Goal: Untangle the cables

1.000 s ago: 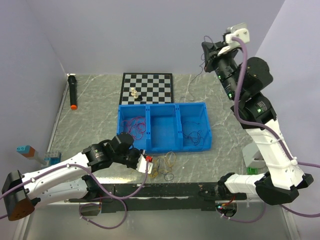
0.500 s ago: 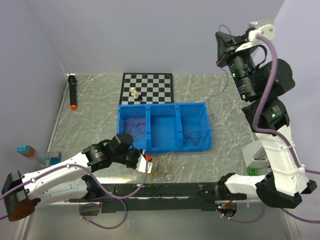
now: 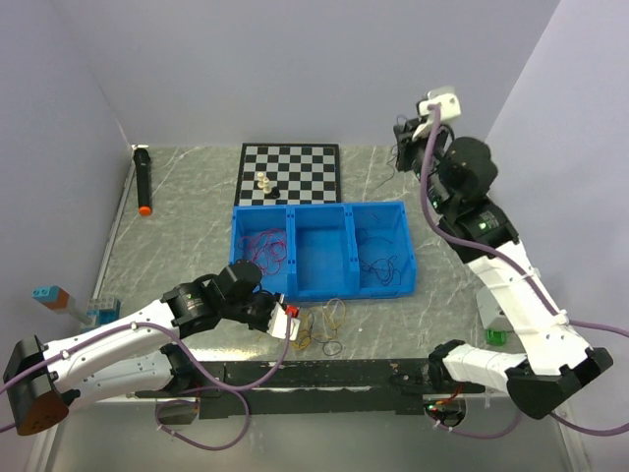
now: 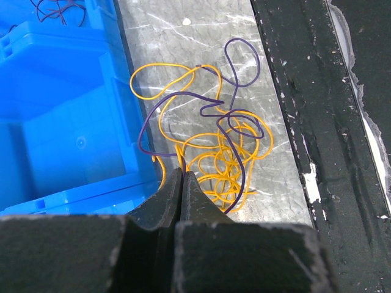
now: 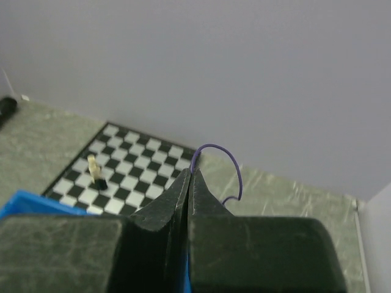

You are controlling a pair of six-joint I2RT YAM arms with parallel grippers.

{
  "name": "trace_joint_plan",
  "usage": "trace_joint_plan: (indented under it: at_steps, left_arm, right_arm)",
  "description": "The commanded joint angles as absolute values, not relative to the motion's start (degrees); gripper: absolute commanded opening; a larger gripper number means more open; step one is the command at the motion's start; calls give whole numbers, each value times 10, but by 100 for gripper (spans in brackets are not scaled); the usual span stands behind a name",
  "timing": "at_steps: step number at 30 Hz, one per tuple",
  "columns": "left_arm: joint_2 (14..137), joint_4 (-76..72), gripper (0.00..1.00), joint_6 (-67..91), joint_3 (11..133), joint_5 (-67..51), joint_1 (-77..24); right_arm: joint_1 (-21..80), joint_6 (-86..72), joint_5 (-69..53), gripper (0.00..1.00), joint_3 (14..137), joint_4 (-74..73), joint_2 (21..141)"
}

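Your left tool (image 4: 183,178) is pinched closed on the cables (image 4: 227,160), tangle lying on the counter (image 4: 183,36) just ahead, beside the blue bin (image 4: 61,122). Right tool (image 5: 191,176) clamped tight on one purple strand (image 5: 212,145), held high.

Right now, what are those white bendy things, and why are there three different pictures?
They are two robot arms, the left arm and the right arm, bolted to a table. Each ends in a two-finger pincher called a gripper. One picture looks down from above. The other two come from small cameras on the wrists, so you see the dark fingers up close. On the table are a blue bin with thin wires inside, a chessboard, and a tangle of orange and purple wires. The left gripper is shut at the tangle's edge and seems to pinch it. The right gripper, lifted up, is shut on a purple wire.
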State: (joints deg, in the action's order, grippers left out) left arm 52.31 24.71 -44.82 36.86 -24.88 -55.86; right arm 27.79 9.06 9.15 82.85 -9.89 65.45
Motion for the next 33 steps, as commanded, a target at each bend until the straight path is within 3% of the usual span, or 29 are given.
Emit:
trace_joint_plan:
  at_steps: [1,14,29,31,33]
  left_arm:
    - [512,234,1,-452,380,-269,-554]
    - [520,241,1,-454,393,-270,-550]
    - [512,239,1,-454,388,-269,-548]
    - [510,242,1,-456,388,-268,-547]
    - [509,243,1,-455,389,-267,-548]
  right_arm:
    - [270,59,108,0,745,-52,607]
    - [269,-170,100,0,505,-80,594]
    - [229,-284,36,1,499,-88,773]
    - [225,-282,26,20,509,-101,783]
    - [226,-273,4,57,518,-108,763]
